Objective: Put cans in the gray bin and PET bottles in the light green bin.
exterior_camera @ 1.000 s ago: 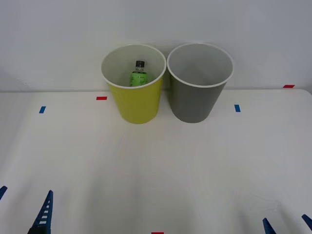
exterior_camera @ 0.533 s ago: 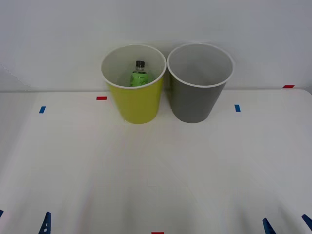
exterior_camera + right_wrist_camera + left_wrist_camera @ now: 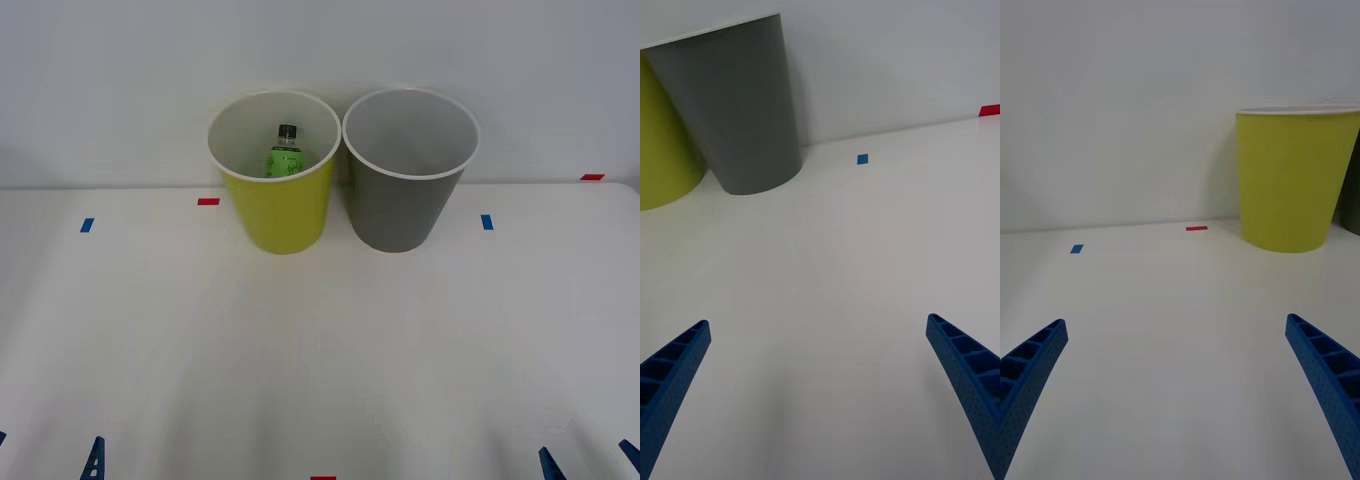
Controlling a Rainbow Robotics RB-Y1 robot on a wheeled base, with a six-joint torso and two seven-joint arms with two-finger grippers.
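Both grippers sit spread wide and empty at the near table edge, left gripper (image 3: 1176, 390) and right gripper (image 3: 816, 390). From the front, the PET bottle (image 3: 284, 153) stands upright, cap up, inside the light green bin (image 3: 280, 215), beside the gray bin (image 3: 405, 210); the wrist views show the bins' outer walls.

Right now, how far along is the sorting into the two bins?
Done: the PET bottle stands inside the light green bin. In hand: nothing; the left pincer and right pincer are open and empty, low at the table's near edge. Left: the gray bin looks empty, with no cans on the table.
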